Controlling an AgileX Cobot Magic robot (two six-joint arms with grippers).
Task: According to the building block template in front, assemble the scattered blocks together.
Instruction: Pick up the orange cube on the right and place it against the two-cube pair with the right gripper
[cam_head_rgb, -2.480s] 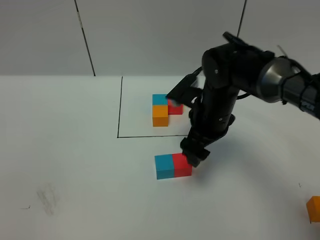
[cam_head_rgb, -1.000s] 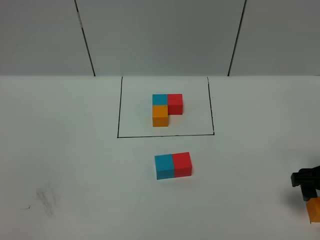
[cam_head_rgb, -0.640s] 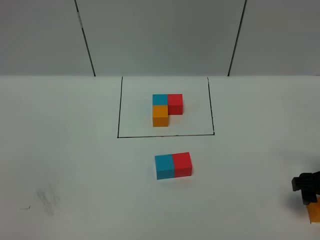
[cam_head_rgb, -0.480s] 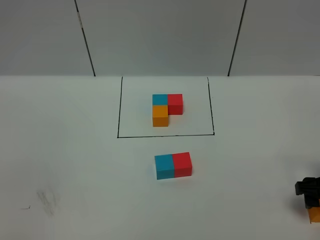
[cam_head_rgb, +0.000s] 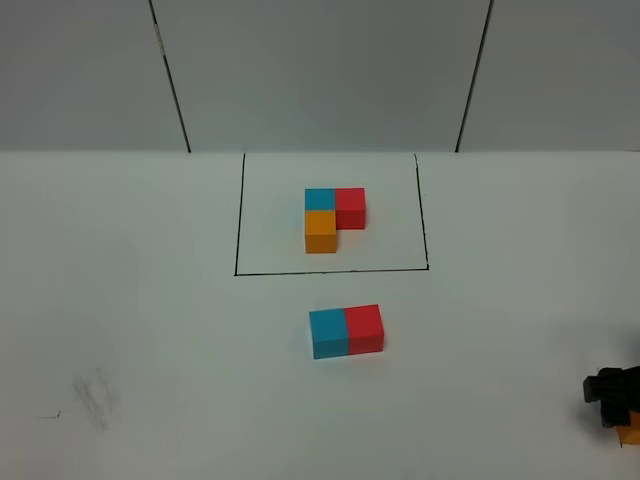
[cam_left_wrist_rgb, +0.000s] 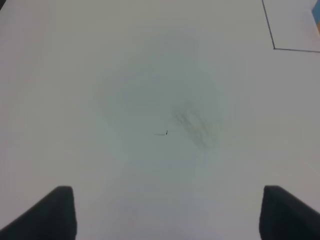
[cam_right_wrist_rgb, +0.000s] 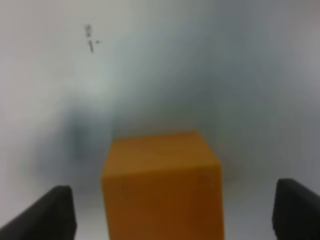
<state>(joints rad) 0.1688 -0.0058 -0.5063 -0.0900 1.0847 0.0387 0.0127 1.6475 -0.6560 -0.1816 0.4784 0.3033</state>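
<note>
- While the right gripper (cam_right_wrist_rgb: 172, 217) hangs at the lower right edge of the high view, its jaws stand spread, with the orange cube (cam_right_wrist_rgb: 162, 185) between them, clear of both.
- Touching side by side, the blue cube (cam_head_rgb: 328, 334) and red cube (cam_head_rgb: 364, 329) sit mid-frame, below the template (cam_head_rgb: 322, 232).
- Over the table (cam_left_wrist_rgb: 150, 75), the left gripper (cam_left_wrist_rgb: 167, 217) gapes wide, holding nothing.

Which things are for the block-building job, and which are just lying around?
For the job:
- building block template, inside its black outline
- blue block and red block, touching side by side
- orange block, far off from them
- right gripper, open around the orange block

Just there:
- grey smudge
- small pen mark
- left gripper, open, holding nothing
</note>
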